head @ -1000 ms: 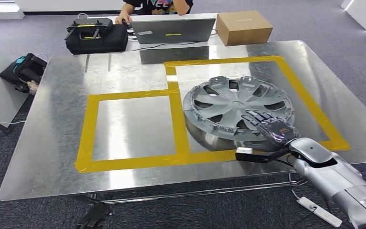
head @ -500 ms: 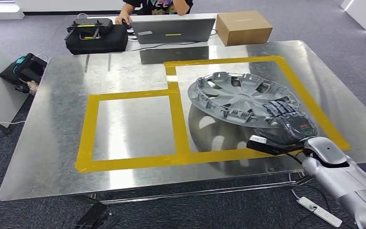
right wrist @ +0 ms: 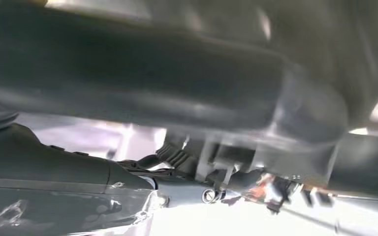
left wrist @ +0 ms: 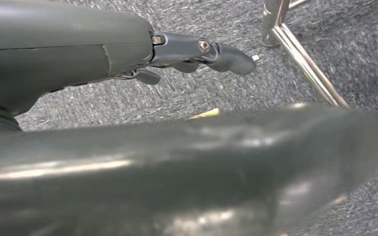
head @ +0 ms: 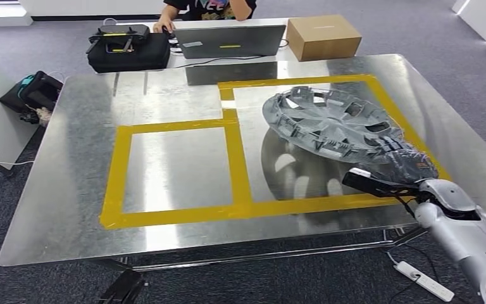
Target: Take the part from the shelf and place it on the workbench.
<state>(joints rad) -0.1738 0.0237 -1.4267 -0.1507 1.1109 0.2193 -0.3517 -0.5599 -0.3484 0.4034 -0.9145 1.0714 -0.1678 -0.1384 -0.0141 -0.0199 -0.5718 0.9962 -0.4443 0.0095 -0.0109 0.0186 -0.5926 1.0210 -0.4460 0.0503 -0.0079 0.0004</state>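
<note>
A grey plastic hubcap [head: 329, 120] hangs tilted over the right-hand yellow-taped rectangle [head: 411, 136] of the steel workbench [head: 69, 190]. Its near rim is raised, and its reflection shows on the metal beneath. My right hand [head: 397, 166] grips that near-right rim, fingers over the top and thumb under. In the right wrist view the thick thumb [right wrist: 128, 73] lies across the ribbed rim of the hubcap [right wrist: 182, 157]. My left hand [left wrist: 197, 51] hangs over grey carpet beside the bench, holding nothing.
At the bench's far edge stand a laptop [head: 231, 39], a cardboard box [head: 323, 36] and a black case [head: 128, 49], with a person [head: 205, 7] seated behind them. A bag [head: 31, 92] lies on a white stand at the left. A power strip [head: 424, 280] lies near my right arm.
My right hand has moved right with the hubcap in its grip. The hubcap has shifted right and farther back over the taped rectangle and is raised more at its near rim.
</note>
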